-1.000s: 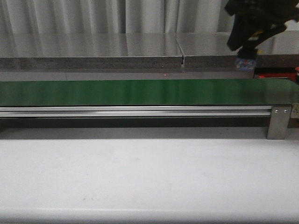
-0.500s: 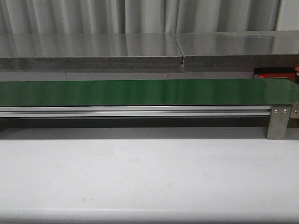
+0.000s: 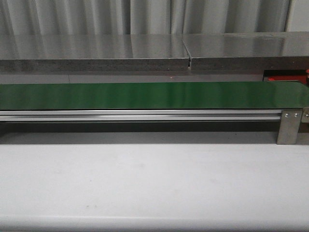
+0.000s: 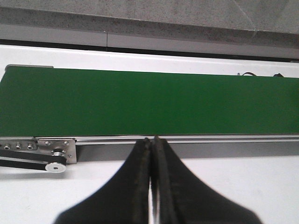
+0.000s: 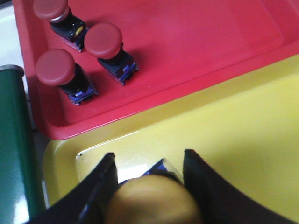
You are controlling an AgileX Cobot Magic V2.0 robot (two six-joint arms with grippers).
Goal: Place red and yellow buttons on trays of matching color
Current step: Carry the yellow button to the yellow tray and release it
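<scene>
Grey wall panels at the back, white table (image 3: 154, 183) in front w/ a green belt (image 3: 145, 95) running across it; belt carries nothing in the front or left wrist views. Neither arm shows in the front view. Left gripper (image 4: 152, 154) hangs just short of the belt edge, fingers pressed together, nothing between them. Right gripper (image 5: 148, 172) sits over the yellow tray (image 5: 243, 135), jaws apart w/ a yellow button (image 5: 152, 200) between them; button is blurred, but the fingers still clamp it. Key relation: the button is already directly above the yellow tray's floor, near its corner, w/ the red tray (image 5: 187, 51) touching alongside and three red buttons (image 5: 103, 42) standing there, caps up. Right arm is thus the one placed for the drop, prob. straight down; left arm is well apart from both trays.
</scene>
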